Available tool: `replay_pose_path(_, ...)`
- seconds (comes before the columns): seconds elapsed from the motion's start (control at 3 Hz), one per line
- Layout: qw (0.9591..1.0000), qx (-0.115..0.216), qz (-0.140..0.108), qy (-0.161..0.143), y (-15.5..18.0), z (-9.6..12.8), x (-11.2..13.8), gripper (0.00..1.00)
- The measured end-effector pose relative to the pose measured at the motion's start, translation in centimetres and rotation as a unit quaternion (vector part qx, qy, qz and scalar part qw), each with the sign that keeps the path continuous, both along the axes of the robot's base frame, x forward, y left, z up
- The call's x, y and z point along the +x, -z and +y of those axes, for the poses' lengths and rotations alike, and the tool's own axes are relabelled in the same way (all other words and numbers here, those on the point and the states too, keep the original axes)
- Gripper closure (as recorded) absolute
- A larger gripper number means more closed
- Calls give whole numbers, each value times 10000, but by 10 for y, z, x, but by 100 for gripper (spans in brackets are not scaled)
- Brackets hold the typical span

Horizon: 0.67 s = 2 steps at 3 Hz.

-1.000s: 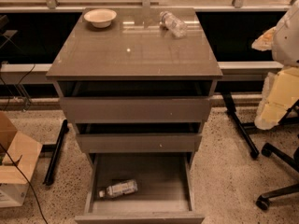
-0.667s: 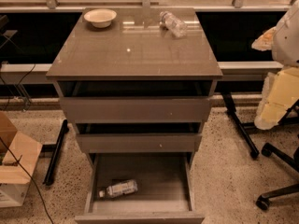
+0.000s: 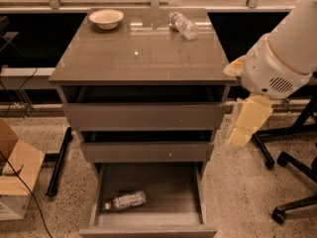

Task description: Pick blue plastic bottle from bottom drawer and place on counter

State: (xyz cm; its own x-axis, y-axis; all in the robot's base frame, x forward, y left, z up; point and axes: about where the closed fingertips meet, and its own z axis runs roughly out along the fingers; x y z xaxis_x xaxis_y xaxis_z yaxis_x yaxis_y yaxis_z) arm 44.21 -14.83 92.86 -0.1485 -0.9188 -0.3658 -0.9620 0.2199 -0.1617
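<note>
The blue plastic bottle (image 3: 126,201) lies on its side in the open bottom drawer (image 3: 168,190), near the drawer's front left, cap pointing left. The counter (image 3: 143,53) tops the three-drawer cabinet. My gripper (image 3: 249,122) hangs pale yellow below the white arm, just off the cabinet's right side at the height of the top drawer. It is well above and to the right of the bottle and holds nothing that I can see.
A clear ribbed bottle (image 3: 183,25) and a pale bowl (image 3: 106,18) sit at the back of the counter. A cardboard box (image 3: 15,177) stands on the floor at left, beside a black stand leg (image 3: 58,162). Chair legs with castors (image 3: 287,187) are at right.
The arm and gripper have moved left and slightly down, closer to the cabinet's right side. The bottle and drawers have not moved.
</note>
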Motion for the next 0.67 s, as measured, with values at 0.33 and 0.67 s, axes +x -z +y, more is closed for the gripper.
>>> replay_pose_path(0.33,9976,644,161,-207,40,31,3,0)
replay_pose_path(0.67,9907,1221,434,-418,92,62,13,0)
